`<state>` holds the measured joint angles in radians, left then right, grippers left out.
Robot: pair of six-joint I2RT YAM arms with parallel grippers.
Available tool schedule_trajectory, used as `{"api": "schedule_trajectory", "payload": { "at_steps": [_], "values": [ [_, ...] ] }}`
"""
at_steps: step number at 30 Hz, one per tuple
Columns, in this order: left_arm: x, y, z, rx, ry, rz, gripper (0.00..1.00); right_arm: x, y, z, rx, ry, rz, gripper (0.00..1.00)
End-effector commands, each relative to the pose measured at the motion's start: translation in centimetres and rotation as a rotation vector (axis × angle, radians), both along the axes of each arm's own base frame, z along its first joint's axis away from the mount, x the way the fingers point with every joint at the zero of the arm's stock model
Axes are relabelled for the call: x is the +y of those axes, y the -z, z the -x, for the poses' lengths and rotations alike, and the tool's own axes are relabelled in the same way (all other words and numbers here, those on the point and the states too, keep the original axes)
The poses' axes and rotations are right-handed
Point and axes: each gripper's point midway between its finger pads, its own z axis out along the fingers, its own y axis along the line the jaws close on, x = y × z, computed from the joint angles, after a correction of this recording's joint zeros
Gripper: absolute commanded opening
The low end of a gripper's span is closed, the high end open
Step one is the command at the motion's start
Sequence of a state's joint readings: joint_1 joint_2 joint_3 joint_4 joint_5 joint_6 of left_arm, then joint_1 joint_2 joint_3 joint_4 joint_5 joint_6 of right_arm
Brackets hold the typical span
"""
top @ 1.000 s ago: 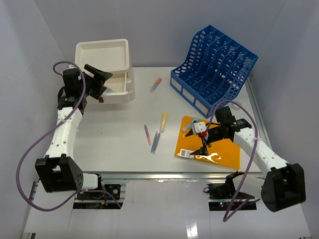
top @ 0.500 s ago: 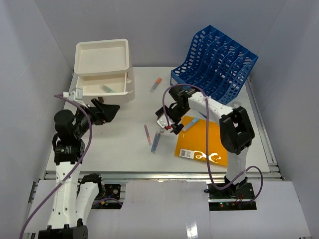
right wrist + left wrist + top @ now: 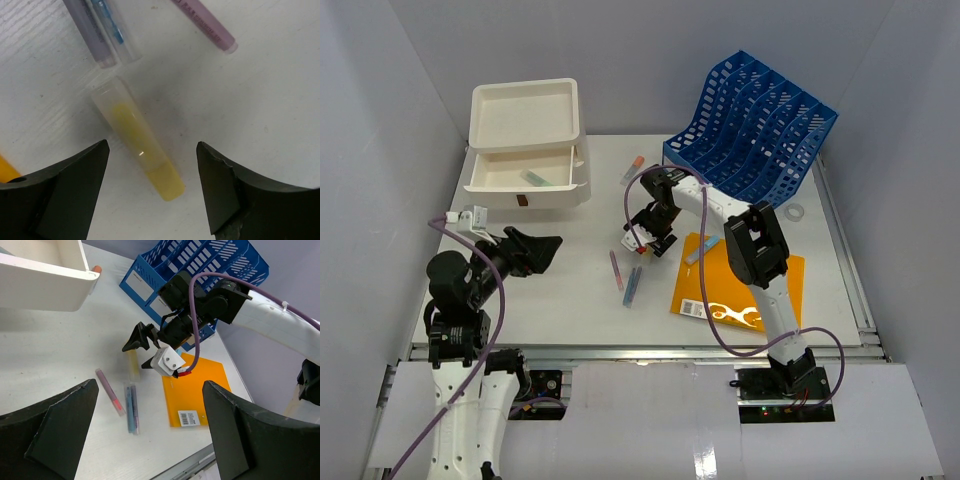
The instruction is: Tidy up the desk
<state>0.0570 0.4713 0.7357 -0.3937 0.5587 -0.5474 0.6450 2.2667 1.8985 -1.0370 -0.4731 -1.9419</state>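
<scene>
White desk (image 3: 560, 290), yellow marker (image 3: 141, 156) below right hand (image 3: 152, 197)

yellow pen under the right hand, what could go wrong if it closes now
The yellow translucent plastic pen lies diagonally between the right hand's open fingers, so closing may spin it rather than grip it. Its clear cap end sits close to the grey-purple pen and clear blue pen, which could get nudged.
</scene>
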Motion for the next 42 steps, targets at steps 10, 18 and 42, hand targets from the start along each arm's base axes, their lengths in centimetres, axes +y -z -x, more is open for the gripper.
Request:
{"api": "schedule_trajectory", "payload": {
  "at_steps": [10, 18, 42],
  "values": [
    [-0.1, 2.4, 0.7, 0.082, -0.006, 0.033, 0.96, -2.7, 2.2, 0.9, 0.066, -0.008, 0.175, 0.48],
    [-0.3, 3.8, 1.6, 0.111, -0.003, 0.049, 0.96, -4.2, 4.0, 1.7, 0.111, 0.093, 0.245, 0.25],
    [3.2, -3.1, 3.0, -0.028, -0.246, 0.067, 0.96, 13.5, -30.7, -1.5, 0.033, 0.708, -0.752, 0.08]
  ]
}}
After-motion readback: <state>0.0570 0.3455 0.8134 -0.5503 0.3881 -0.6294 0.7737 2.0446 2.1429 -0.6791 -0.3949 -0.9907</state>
